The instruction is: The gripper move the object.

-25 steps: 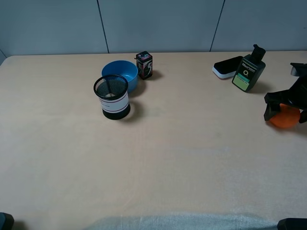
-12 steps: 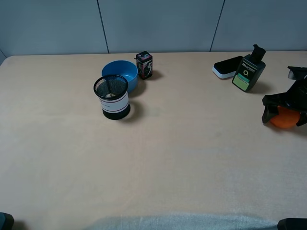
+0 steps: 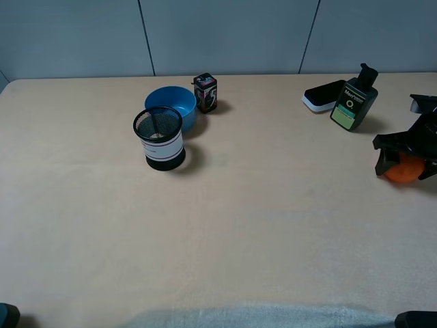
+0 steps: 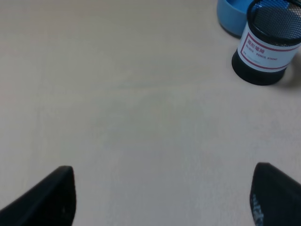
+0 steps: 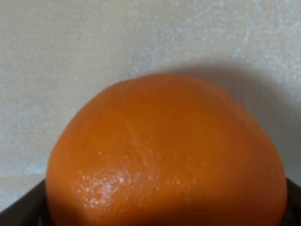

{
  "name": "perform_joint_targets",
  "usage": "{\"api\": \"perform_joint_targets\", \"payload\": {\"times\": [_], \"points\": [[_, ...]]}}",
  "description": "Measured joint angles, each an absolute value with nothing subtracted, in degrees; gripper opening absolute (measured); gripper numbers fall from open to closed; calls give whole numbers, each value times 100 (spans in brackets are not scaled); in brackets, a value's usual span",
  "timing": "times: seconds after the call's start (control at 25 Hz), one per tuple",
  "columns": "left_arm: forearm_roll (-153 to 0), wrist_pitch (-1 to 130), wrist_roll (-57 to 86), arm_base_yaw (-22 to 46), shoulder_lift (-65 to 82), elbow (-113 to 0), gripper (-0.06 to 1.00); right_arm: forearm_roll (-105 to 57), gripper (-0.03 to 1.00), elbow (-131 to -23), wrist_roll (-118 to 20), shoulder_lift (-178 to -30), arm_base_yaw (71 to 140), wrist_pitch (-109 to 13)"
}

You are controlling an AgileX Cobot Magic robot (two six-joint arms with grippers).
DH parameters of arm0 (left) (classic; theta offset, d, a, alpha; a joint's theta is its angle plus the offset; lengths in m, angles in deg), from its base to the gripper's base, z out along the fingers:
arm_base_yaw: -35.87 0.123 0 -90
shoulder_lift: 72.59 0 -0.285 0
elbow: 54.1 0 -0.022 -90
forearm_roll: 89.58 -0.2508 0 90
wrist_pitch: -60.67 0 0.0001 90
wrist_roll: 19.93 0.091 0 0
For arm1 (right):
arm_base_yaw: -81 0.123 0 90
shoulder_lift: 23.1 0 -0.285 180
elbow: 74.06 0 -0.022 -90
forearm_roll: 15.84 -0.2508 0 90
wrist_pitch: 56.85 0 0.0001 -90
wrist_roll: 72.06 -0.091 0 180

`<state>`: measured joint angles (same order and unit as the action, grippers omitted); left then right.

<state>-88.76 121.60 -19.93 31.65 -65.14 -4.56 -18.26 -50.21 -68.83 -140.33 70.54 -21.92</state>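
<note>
The orange mandarin [image 3: 403, 169] sits on the table at the far right edge. My right gripper [image 3: 407, 162], a black claw, stands over it with one finger on each side, closed against the fruit. In the right wrist view the mandarin [image 5: 164, 150] fills the frame, with dark fingertips [image 5: 19, 209] at its lower sides. My left gripper [image 4: 162, 197] is open and empty above bare table, its fingers [image 4: 47, 197] wide apart. In the exterior high view only a bit of the left arm shows at the bottom left corner.
A blue bowl [image 3: 171, 104] stands at the back left, with a black mesh pen cup [image 3: 159, 139] in front of it and a small dark box [image 3: 205, 92] beside it. A dark green bottle [image 3: 354, 99] and a black-and-white case [image 3: 323, 95] stand behind the mandarin.
My right gripper has settled lower around the mandarin and its fingers have drawn in against it. The left arm and the other things have not moved.
</note>
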Motion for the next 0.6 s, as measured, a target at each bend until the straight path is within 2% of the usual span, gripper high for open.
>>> {"api": "perform_joint_targets", "payload": {"times": [0.6], "points": [[-8876, 12160, -1993, 3165, -6514, -456, 75, -1940, 55, -5835, -6883, -13710, 7054, -1371]]}}
